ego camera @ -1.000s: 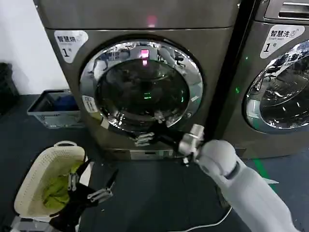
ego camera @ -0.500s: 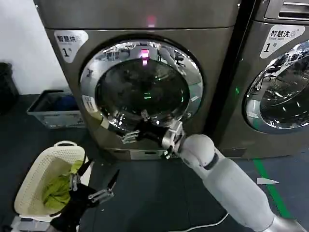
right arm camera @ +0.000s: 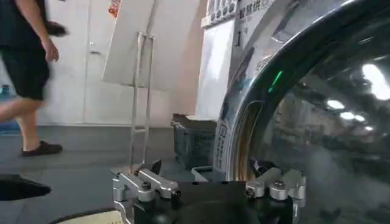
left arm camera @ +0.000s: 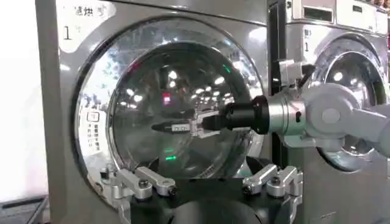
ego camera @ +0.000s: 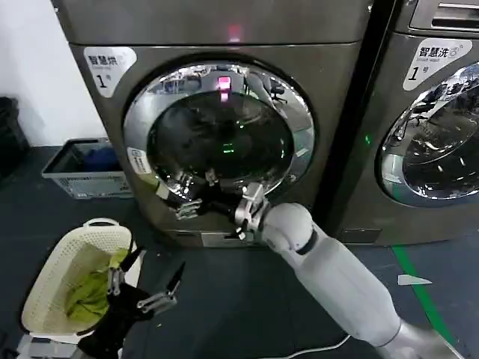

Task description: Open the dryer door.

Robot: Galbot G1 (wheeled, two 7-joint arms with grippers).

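The bronze-grey dryer [ego camera: 329, 82] stands straight ahead, its pink light [ego camera: 235, 32] lit and its round glass door [ego camera: 221, 134] closed. My right gripper [ego camera: 193, 196] is open in front of the door's lower-left chrome rim, with nothing between its fingers. In the right wrist view the open gripper [right arm camera: 212, 192] has the door rim [right arm camera: 244, 134] just ahead of it. The left wrist view faces the dryer door [left arm camera: 122, 91] and shows the right gripper [left arm camera: 177, 126] in front of the glass. My left gripper [ego camera: 146, 288] hangs open and low beside the basket.
A second similar machine [ego camera: 434, 112] stands close on the right. A cream laundry basket [ego camera: 45, 288] holding green cloth sits on the dark floor at lower left. A grey crate [ego camera: 82, 168] stands against the wall left of the dryer.
My right gripper has slid left across the lower part of the door, from below its right side to its lower-left rim. The left arm has stayed still.
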